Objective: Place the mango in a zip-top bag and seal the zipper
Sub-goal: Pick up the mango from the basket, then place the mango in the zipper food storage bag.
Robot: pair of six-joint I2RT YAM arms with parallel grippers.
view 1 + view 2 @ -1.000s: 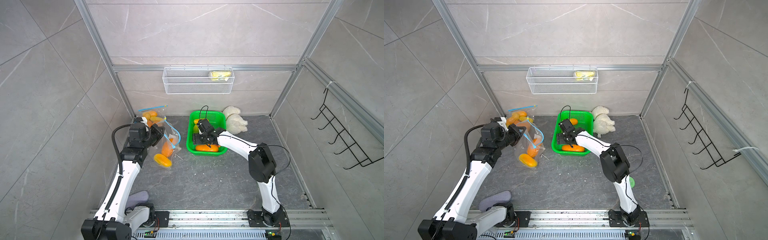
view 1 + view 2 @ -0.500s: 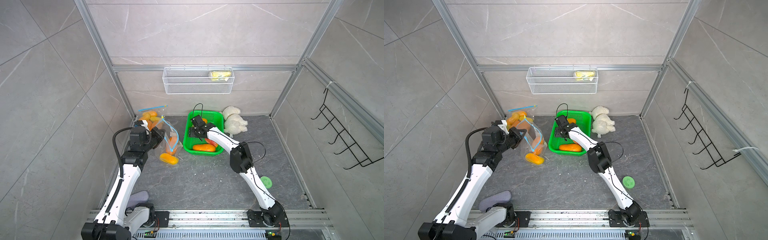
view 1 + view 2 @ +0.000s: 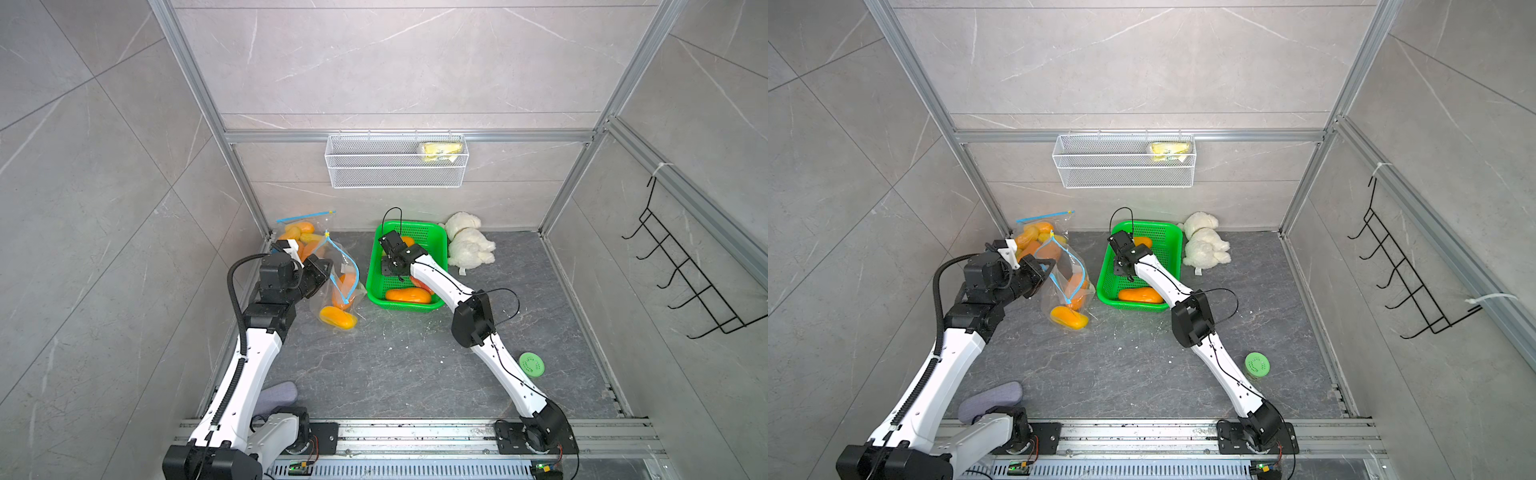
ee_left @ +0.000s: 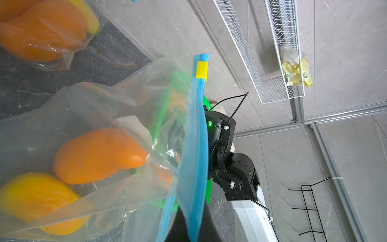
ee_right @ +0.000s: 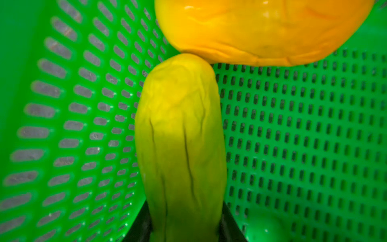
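Right wrist view is showing the right gripper (image 5: 184, 228) sitting around a yellow-green mango (image 5: 180, 136) inside the green basket (image 5: 293, 146). Dark fingers (image 5: 140, 230) are pressing on both flanks of the fruit near its close end, so the jaws are looking clamped on it rather than free. The fruit's far tip is touching an orange mango (image 5: 261, 31) lying across the basket. Long creases and shallow dents are showing in the skin, so I am judging it soft and light, giving under pressure. The smooth, tapering shape is probably making it slippery. A hold across the thick middle is looking safer than one near an end, where the fruit could be squeezing out.

Both top views are showing the left gripper (image 3: 323, 269) holding the zip-top bag (image 3: 338, 259) up just beside the basket, jaws together on its rim. Left wrist view is showing the blue zipper strip (image 4: 194, 146) running down to that grip, the yellow slider (image 4: 202, 70) sitting at the far end and the mouth gaping. A bagged orange mango (image 4: 98, 155) and a bagged yellow mango (image 4: 35, 199) are already lying inside. The film is hanging limp, so I am expecting the mouth to be folding under any push.
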